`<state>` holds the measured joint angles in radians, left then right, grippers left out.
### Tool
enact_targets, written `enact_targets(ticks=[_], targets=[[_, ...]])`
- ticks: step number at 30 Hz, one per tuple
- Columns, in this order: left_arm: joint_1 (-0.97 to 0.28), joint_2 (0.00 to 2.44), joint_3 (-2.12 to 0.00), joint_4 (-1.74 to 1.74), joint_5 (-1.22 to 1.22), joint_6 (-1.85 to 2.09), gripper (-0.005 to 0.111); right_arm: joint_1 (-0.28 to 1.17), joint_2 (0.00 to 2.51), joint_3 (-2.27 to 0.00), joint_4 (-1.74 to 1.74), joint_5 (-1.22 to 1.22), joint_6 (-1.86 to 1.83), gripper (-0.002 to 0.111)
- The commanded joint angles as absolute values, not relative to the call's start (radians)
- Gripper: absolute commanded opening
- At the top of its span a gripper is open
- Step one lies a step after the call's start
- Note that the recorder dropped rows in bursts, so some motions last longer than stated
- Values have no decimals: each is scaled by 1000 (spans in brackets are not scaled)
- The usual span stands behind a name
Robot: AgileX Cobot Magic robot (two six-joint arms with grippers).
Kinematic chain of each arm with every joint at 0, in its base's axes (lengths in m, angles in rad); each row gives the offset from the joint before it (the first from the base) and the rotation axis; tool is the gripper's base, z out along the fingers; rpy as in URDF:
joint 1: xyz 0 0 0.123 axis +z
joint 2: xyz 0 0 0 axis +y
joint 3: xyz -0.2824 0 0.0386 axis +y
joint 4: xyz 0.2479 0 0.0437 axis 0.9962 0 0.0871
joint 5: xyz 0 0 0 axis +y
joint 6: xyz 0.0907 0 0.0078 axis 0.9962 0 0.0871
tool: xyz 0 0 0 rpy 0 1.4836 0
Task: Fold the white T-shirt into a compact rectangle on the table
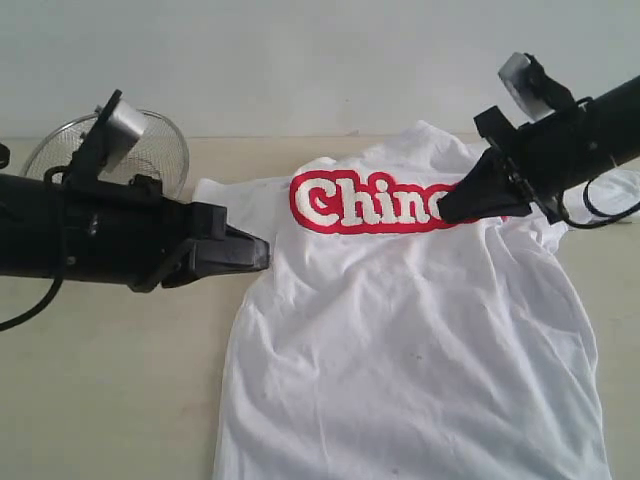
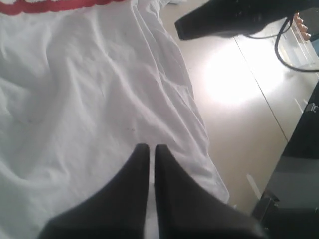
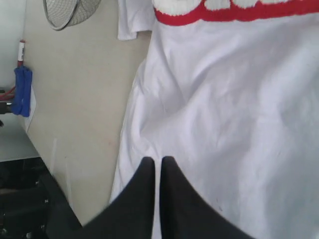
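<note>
T-shirt (image 1: pixel 400 340) on the table (image 1: pixel 100 400), mesh bowl (image 1: pixel 165 155) behind it at left

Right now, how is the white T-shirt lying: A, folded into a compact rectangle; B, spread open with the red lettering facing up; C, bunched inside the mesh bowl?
B: the white T-shirt lies spread open on the table, unfolded, with its red lettering band showing on top.

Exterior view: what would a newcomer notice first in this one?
The white T-shirt lies spread and wrinkled across the middle and right of the table, its red lettered band across the chest. Two black grippers, jaws shut, point in at chest level: the left gripper at the shirt's left edge, the right gripper over the band's end. A wire-mesh bowl sits far left.
</note>
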<state>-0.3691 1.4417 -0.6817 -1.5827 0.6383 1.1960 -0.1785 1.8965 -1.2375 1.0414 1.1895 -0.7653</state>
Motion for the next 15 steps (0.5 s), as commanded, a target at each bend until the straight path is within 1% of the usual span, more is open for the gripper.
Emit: enact_targets(ticks=[1, 9, 13, 15], targets=[[-370, 1433, -727, -1543, 617, 1204, 4, -169, 1848, -1166, 1074, 1136, -816, 0], [-370, 1433, -803, -1468, 523, 1105, 4, -112, 1722, -1095, 1076, 1027, -844, 0], [-370, 1437, -847, -1423, 519, 1079, 4, -81, 1687, -1081, 1068, 990, -855, 0], [-370, 1460, -878, -1409, 519, 1064, 11, -66, 1685, -1079, 1066, 983, -874, 0]])
